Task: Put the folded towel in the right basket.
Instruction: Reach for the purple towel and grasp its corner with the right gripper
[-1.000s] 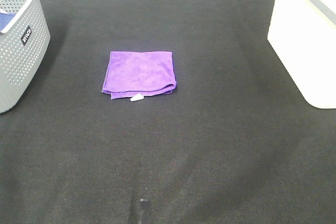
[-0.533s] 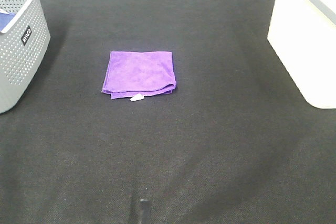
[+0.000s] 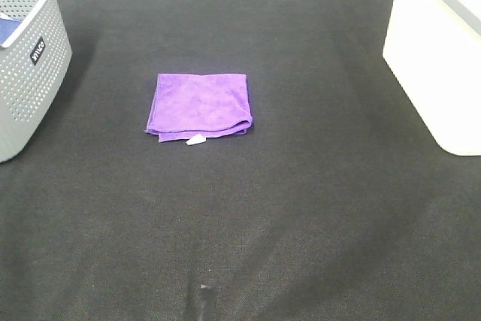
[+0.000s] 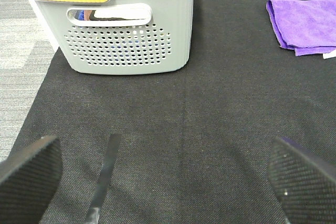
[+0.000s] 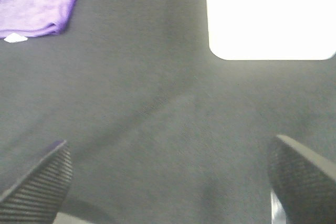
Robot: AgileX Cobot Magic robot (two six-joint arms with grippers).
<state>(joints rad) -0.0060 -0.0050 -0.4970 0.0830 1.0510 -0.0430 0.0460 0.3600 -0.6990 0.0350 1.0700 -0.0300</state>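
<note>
A folded purple towel with a small white tag lies flat on the black mat, left of centre. It also shows in the left wrist view and in the right wrist view. The white right basket stands at the right edge, and shows in the right wrist view. My left gripper is open, well short of the towel. My right gripper is open, away from towel and basket. Neither gripper shows in the exterior high view.
A grey perforated basket with blue cloth inside stands at the far left; it also shows in the left wrist view. The black mat covers the work surface. A grey floor strip lies beyond the mat's edge.
</note>
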